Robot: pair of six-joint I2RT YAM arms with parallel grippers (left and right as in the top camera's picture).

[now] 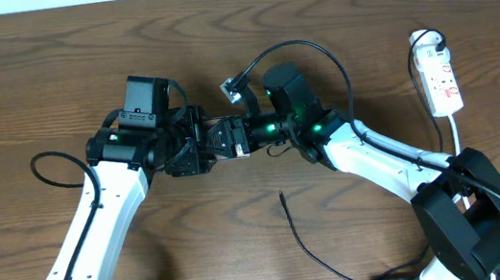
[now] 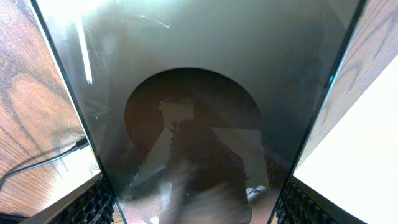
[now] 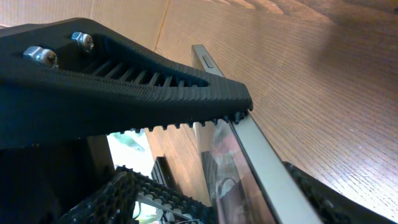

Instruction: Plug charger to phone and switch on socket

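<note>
Two-arm hold on phone, frame centre.
Jaws of left gripper and right gripper, partly apart, clamp it from opposite ends. Below centre the charger tip lies loose on the table; the socket sits upper right.

No legible text or labels

Two white robot arms reach in from the near side and meet in the middle, wrists almost touching. The left arm slants in from the lower left, its end effector clamped across the phone. The right arm bends in from the lower right, its end effector gripping the same phone.
</note>
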